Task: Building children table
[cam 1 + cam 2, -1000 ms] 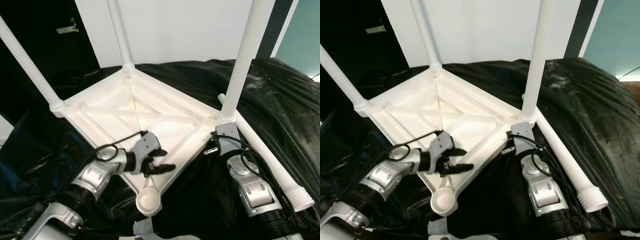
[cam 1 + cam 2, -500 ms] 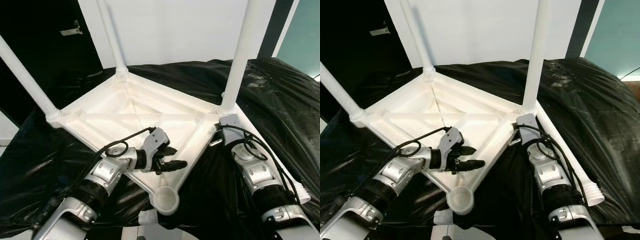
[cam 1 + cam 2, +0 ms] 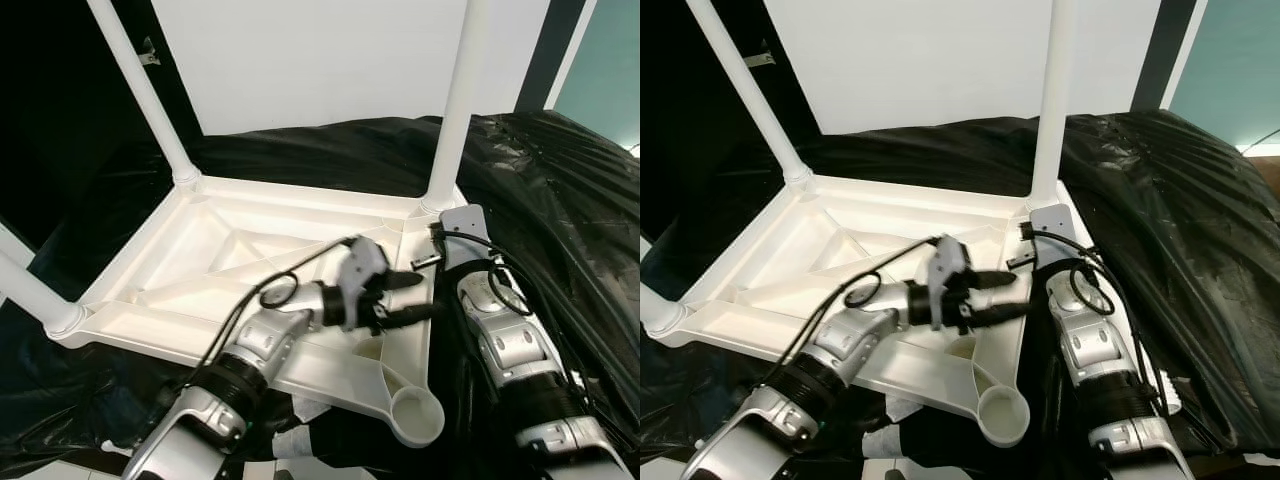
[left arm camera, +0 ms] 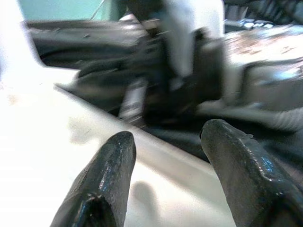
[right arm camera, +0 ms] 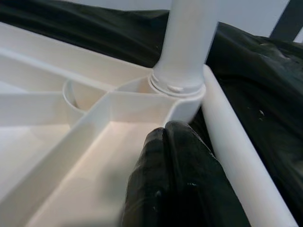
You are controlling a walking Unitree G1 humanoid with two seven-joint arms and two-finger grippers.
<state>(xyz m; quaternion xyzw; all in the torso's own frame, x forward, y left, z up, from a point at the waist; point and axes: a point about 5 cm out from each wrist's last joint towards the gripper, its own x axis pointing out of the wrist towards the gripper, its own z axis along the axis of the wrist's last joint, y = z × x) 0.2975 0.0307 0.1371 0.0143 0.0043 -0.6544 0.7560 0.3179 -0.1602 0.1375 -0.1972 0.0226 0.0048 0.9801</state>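
The white plastic table top (image 3: 200,250) lies upside down on black sheeting. Three white legs stand in its corners; the far right leg (image 3: 455,100) rises by my right arm. The near right corner holds an empty round socket (image 3: 415,420). My left gripper (image 3: 408,299) is open over the table's right rim, its fingers (image 4: 113,156) pointing at my right wrist. My right gripper (image 5: 166,132) is shut with nothing in it and rests on the rim just before that leg's base (image 5: 177,87). A loose white leg (image 5: 236,156) lies alongside the table's edge.
Crumpled black sheeting (image 3: 560,200) covers the surface all around the table. A white panel (image 3: 320,60) stands behind, with a dark opening to its left and a teal wall (image 3: 600,70) at the far right.
The table top has turned, its empty socket corner swinging to the right. My left gripper has travelled right across the underside to beside my right wrist. My right gripper stays at the leg's base.
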